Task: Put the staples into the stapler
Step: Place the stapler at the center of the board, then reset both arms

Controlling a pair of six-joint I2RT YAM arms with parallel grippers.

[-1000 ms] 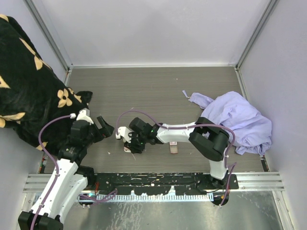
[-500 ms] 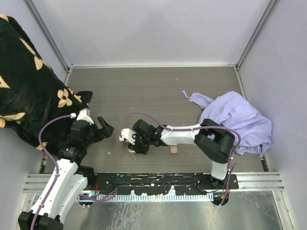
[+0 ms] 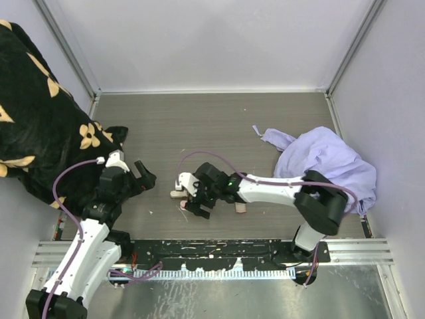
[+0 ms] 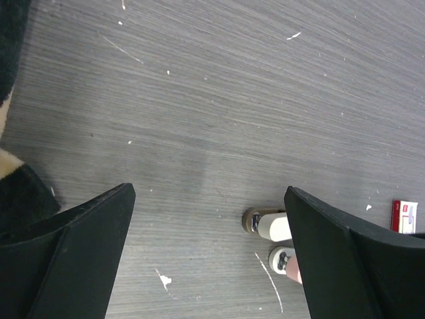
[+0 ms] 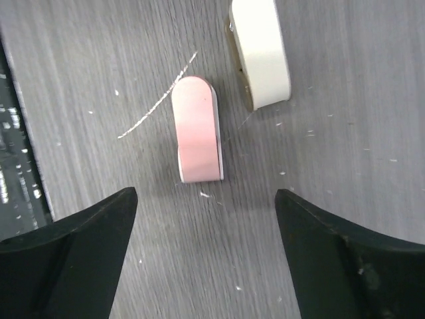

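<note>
The right gripper (image 5: 204,191), jaws wide apart and empty, hovers over the stapler (image 4: 269,226), its pink piece (image 5: 197,129) and cream piece (image 5: 260,53) side by side near the front edge of the tabletop (image 3: 219,126), the staples box (image 4: 405,216) nearby, the left gripper (image 4: 209,193) gaping empty, so loading looks about finished

Overhead view: even, diffuse light; shadows soft, faint. Black fleece blanket with tan flowers (image 3: 33,113) at 9 o'clock loses detail in darkness. Sheen on brushed metal plate (image 3: 219,299) at 6 o'clock. Wrist views: grey wood-grain tabletop (image 4: 219,100) sharp; black gripper fingers (image 4: 73,252) at 5 and 7 o'clock soft, near-silhouette.
</note>
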